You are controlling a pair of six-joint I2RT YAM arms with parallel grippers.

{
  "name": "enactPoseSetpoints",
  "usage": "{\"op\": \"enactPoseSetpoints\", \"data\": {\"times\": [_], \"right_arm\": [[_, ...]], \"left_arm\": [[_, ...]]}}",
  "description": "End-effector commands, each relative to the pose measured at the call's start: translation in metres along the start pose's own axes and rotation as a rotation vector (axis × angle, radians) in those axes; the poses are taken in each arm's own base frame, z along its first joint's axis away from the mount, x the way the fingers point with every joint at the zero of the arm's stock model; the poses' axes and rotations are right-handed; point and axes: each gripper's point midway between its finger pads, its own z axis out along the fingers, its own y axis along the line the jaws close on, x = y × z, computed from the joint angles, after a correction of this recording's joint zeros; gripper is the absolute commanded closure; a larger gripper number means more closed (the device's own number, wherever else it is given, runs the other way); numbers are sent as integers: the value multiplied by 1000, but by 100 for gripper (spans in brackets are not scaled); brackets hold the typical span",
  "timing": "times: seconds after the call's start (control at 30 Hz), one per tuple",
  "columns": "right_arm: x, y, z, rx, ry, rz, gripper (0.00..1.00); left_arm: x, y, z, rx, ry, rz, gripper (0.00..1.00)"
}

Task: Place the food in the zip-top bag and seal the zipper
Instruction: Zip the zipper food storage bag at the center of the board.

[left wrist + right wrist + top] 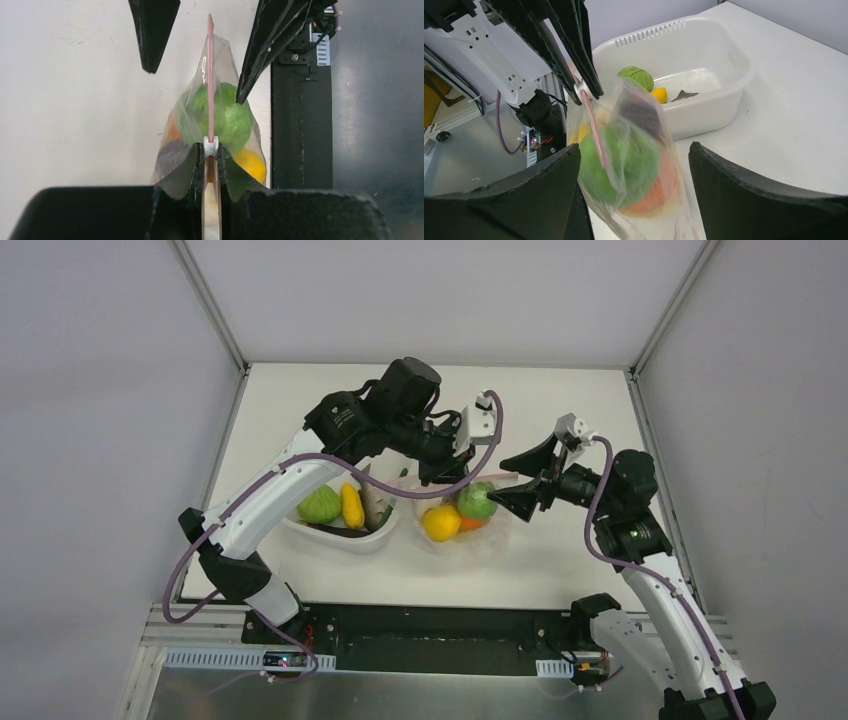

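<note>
The zip-top bag (470, 525) stands right of the tub and holds a green fruit (477, 501), a yellow one (441, 523), an orange one and a dark purple one. My left gripper (210, 148) is shut on a white slider on the pink-red zipper (210, 75). In the top view the left gripper (447, 477) is above the bag's middle. My right gripper (635, 150) is open, one finger on each side of the bag (644, 145) at the green fruit (624, 160). It also shows in the top view (520, 483).
The white tub (385, 537) sits left of the bag with a green piece (319, 505), a yellow piece (351, 505) and a dark one inside. The tub (719, 100) is behind the bag in the right wrist view. Grey walls enclose the table.
</note>
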Motion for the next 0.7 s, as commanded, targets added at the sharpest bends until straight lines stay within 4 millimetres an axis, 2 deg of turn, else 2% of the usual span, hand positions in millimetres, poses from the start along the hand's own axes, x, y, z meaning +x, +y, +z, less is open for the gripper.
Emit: {"op": "enactPoseSetpoints", "data": {"times": [0.0,0.07,0.13,0.23,0.4,0.53,0.57,0.67], "right_arm": [[-23,12,2,-85,1,-91,18],[-21,12,5,-107,14,-99,18],[-20,11,7,-130,26,-93,25],[-17,16,9,-175,42,-86,43],[-18,17,7,-159,26,-111,67],[-21,17,5,-143,10,-122,97],[-22,15,5,-123,3,-123,100],[-24,2,2,-21,-27,-121,100]], "left_arm": [[-33,-6,-2,57,-88,22,100],[-34,-7,1,64,-89,21,100],[-38,-9,4,81,-100,24,100],[-39,-8,6,76,-101,24,100],[-34,-6,5,62,-82,25,100],[-32,-5,6,56,-73,17,100],[-30,-5,6,52,-68,15,100],[-21,-2,3,22,-36,10,100]]}}
